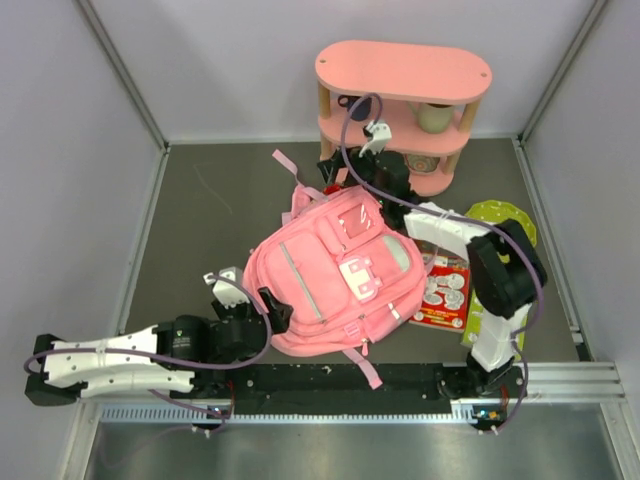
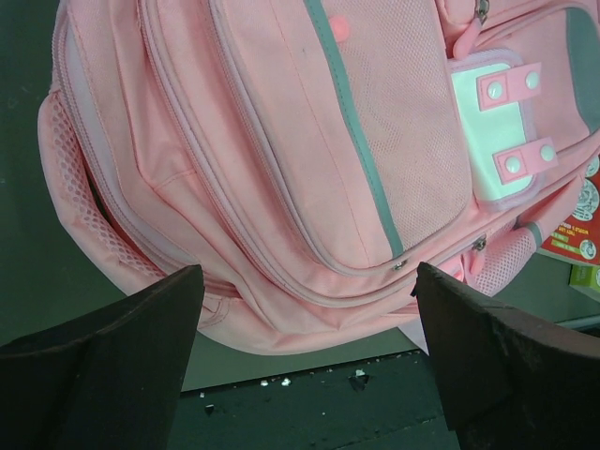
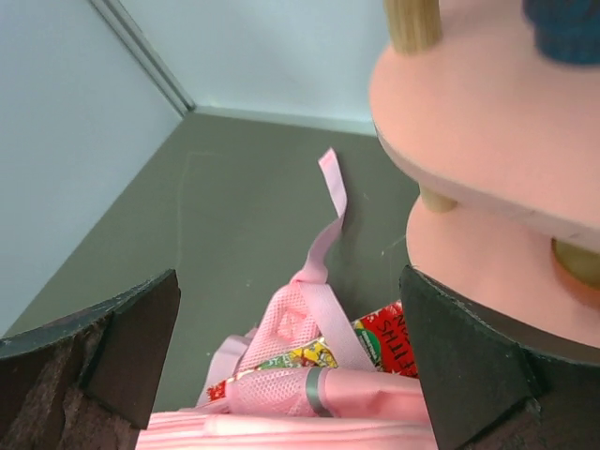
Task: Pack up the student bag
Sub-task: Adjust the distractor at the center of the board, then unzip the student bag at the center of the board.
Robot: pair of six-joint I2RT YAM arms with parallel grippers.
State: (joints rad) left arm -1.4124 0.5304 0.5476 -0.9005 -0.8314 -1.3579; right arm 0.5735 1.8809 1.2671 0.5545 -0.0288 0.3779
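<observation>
Pink pretty much everywhere here. The big soft pink fabric backpack (image 1: 335, 275) lies flat with its front pockets facing up, right around the middle of the overhead frame, on the dark grey tabletop (image 1: 200, 215). You can see its small white-and-pink emblem (image 1: 362, 275) near the centre of the frame.

The left gripper (image 1: 250, 293) sits at the lower left, just beside the backpack's lower-left edge. Its jaws are spread wide with nothing between them. In its wrist view the two dark fingers (image 2: 131, 347) frame the bottom corners and the backpack fills everything above. I can't tell if they actually touch the fabric.

The right gripper (image 3: 289, 281) is up at the upper centre of the overhead frame, between the backpack's top end and the rigid pink three-tier shelf (image 1: 403, 72). Its jaws are spread wide too, and it's holding nothing. Its wrist view has a loose pink strap (image 3: 328, 202) curling up in the middle, the shelf tiers in the upper right, and a strip of red printed cover (image 3: 380, 342) poking out by the backpack at the bottom.

Right of the backpack in the overhead view there's a red printed booklet (image 1: 442, 295), partly tucked under it, and a yellow-green round piece (image 1: 500, 218) beyond that.
</observation>
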